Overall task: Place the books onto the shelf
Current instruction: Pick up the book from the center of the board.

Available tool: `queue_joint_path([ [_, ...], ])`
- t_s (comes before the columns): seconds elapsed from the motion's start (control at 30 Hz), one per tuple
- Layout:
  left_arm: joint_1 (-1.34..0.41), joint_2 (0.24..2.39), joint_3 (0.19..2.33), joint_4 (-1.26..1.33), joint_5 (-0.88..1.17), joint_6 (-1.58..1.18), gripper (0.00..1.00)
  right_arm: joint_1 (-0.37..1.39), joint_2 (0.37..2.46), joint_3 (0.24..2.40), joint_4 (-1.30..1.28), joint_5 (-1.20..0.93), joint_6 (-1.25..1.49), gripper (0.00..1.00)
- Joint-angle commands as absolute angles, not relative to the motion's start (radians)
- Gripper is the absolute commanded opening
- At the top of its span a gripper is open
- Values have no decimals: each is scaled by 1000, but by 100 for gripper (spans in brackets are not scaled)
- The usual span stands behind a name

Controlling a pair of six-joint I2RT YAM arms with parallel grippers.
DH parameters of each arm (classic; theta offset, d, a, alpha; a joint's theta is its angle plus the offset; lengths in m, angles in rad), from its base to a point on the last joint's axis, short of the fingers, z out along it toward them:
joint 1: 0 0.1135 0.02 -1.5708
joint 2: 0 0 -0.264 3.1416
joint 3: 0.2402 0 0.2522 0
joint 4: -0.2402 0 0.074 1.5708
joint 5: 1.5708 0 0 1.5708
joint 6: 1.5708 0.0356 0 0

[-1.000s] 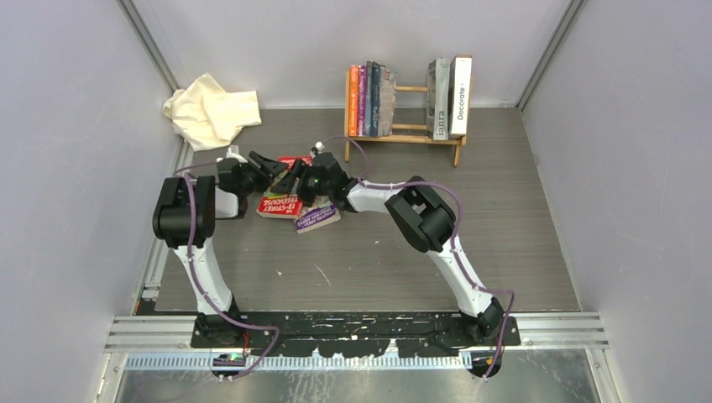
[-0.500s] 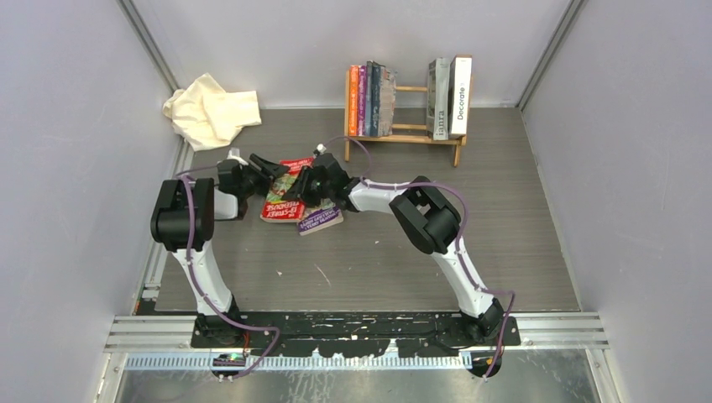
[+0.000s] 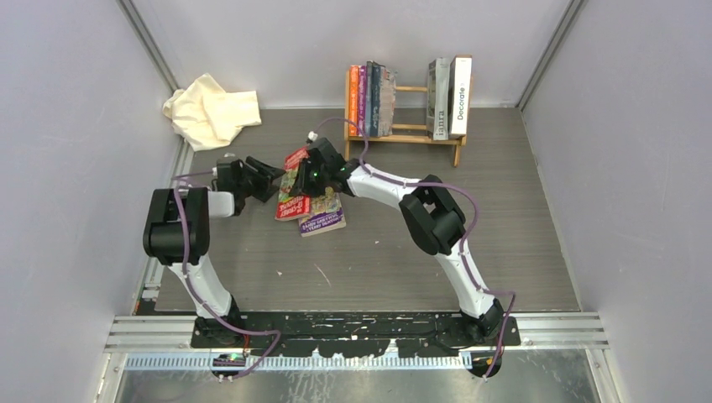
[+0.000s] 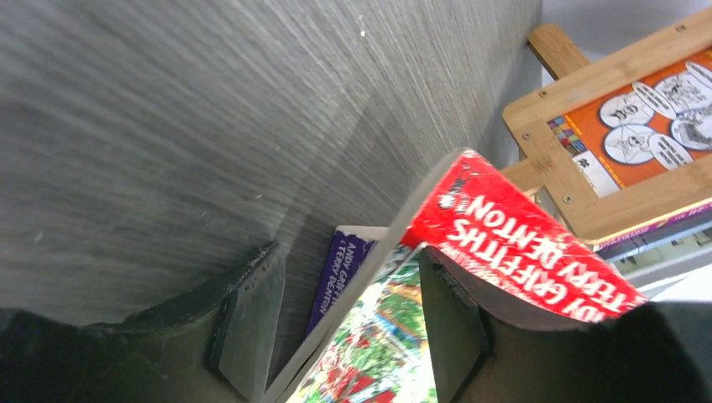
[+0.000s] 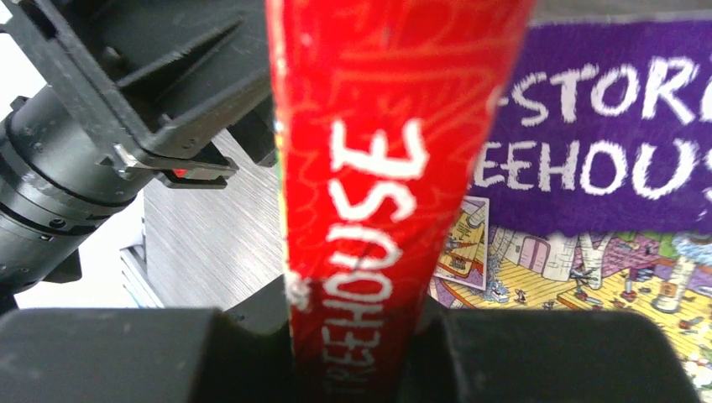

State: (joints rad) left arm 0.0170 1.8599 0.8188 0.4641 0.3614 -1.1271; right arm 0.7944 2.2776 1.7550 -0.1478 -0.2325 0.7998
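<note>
Red book point(image 3: 292, 201) held up on its edge in the middle of the worktop point(image 3: 504, 243), with the shelf point(image 3: 409, 128) behind it to the right.

In the far left corner lies a cream cloth point(image 3: 210, 107). The left fingers point(image 4: 248, 323) stand open with the edge of the red book between them; I cannot tell if they touch it. The right fingers point(image 5: 252, 353) are closed on its spine, and it tilts over a purple book point(image 3: 323, 222) lying flat. On the shelf, several books point(image 3: 370, 99) stand upright at the left end and two more point(image 3: 448, 96) at the right end.
</note>
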Motion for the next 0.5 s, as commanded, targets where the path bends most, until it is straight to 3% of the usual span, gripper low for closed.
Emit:
queue_joint_path([
  [0.0, 10, 1761, 836, 278, 272, -1147, 60, 790, 2166, 1941, -215, -210, 625, 1],
  [0.23, 9, 1638, 849, 174, 201, -1182, 61, 789, 2195, 2255, -412, -151, 462, 1],
  [0.47, 18, 1557, 856, 135, 186, -1226, 61, 772, 2159, 2418, -499, 94, 303, 1],
])
